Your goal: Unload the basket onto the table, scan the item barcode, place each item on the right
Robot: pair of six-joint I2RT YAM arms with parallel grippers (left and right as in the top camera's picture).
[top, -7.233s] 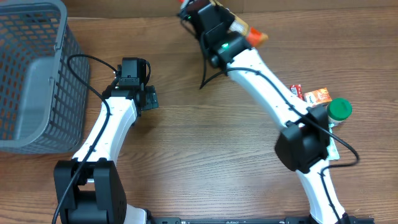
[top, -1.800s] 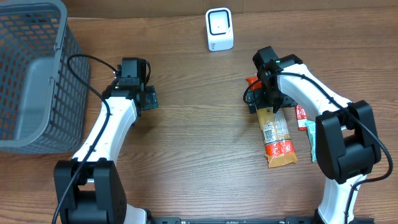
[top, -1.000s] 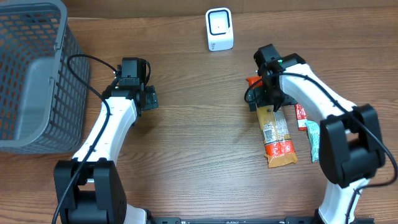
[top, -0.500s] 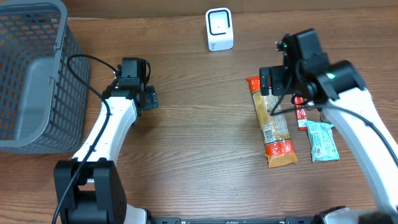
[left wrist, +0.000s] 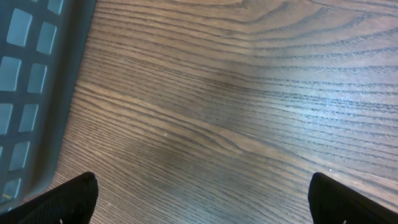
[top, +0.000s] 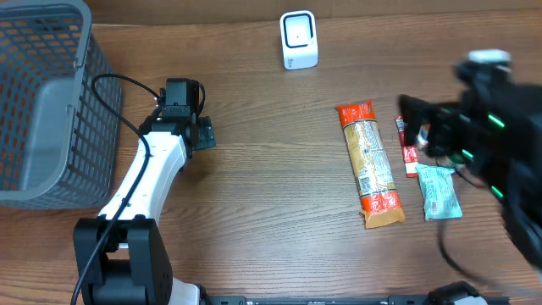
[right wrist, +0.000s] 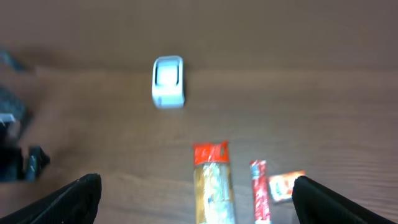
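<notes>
The long snack packet (top: pixel 370 165) lies flat, right of centre on the bench (top: pixel 271 195), label up, probably ready for the white scanner (top: pixel 298 40) at the far edge. The right claw (right wrist: pixel 198 202) hangs high over it, fully spread and empty. A red stick packet (top: pixel 406 146) and a teal packet (top: pixel 440 193) crowd its right side. The left claw (left wrist: pixel 208 202), also spread and empty, hovers beside the grey basket (top: pixel 42 102).

I read this as a mock shop checkout rigged on a bench: grey plastic shopping basket (top: pixel 34 102) at one side, small white barcode scanner (top: pixel 299 40) standing at the back, packaged snacks (top: pixel 369 165) laid flat on wood-grain tabletop (top: pixel 271 203).
</notes>
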